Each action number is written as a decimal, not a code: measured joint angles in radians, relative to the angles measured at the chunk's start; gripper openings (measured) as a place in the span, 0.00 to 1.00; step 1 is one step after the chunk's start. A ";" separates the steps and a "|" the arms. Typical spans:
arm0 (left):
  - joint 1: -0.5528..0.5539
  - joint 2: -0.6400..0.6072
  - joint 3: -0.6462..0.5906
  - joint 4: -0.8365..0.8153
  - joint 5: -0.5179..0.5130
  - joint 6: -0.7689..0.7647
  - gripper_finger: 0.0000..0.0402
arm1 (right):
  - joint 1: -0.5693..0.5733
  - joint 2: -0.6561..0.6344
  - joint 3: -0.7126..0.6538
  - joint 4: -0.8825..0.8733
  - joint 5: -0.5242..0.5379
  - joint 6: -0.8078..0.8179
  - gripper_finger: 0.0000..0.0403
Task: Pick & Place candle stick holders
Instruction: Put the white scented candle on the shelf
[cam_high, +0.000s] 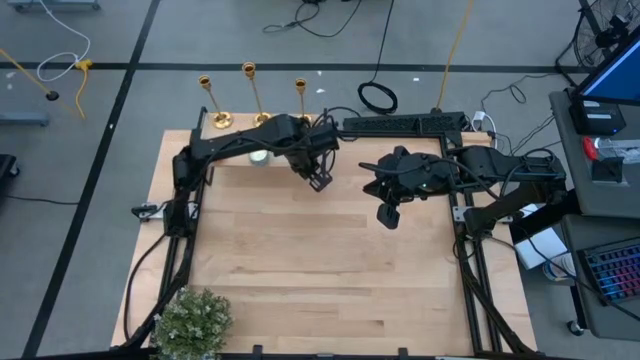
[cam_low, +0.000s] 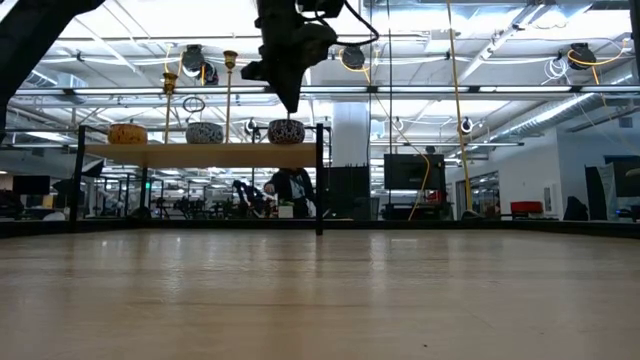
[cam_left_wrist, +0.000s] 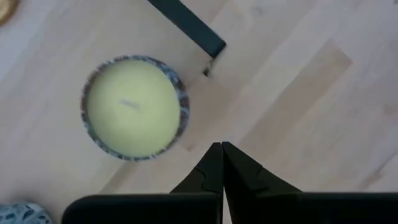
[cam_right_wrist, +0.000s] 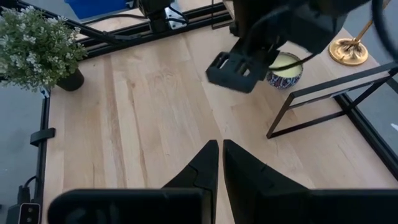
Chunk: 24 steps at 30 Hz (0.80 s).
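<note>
Three gold candle stick holders stand upright on their round bases in a row at the table's far edge, in the high view at left (cam_high: 212, 100), middle (cam_high: 255, 92) and right (cam_high: 301, 100). Two of them show in the low view (cam_low: 229, 88). My left gripper (cam_high: 320, 181) is shut and empty, raised above the table just near of the right-hand holder; its wrist view (cam_left_wrist: 221, 150) looks down on a candle. My right gripper (cam_high: 388, 214) is shut and empty, over the table's right middle (cam_right_wrist: 221, 147).
A black-framed shelf (cam_low: 200, 153) at the far edge carries three small round candles (cam_low: 204, 132). A greenish candle in a patterned tin (cam_left_wrist: 134, 107) sits under my left gripper, beside a frame leg (cam_left_wrist: 186, 25). A potted plant (cam_high: 192, 322) stands at the near left corner.
</note>
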 joint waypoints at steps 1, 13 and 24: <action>0.005 0.000 0.000 0.006 0.000 -0.004 0.00 | 0.000 0.000 0.000 -0.003 0.000 0.004 0.04; 0.047 0.000 0.000 0.002 0.067 0.004 0.00 | 0.000 0.000 0.000 -0.007 0.000 0.011 0.04; 0.051 0.053 -0.022 0.004 0.080 0.015 0.00 | 0.000 0.000 0.000 -0.004 0.000 0.011 0.04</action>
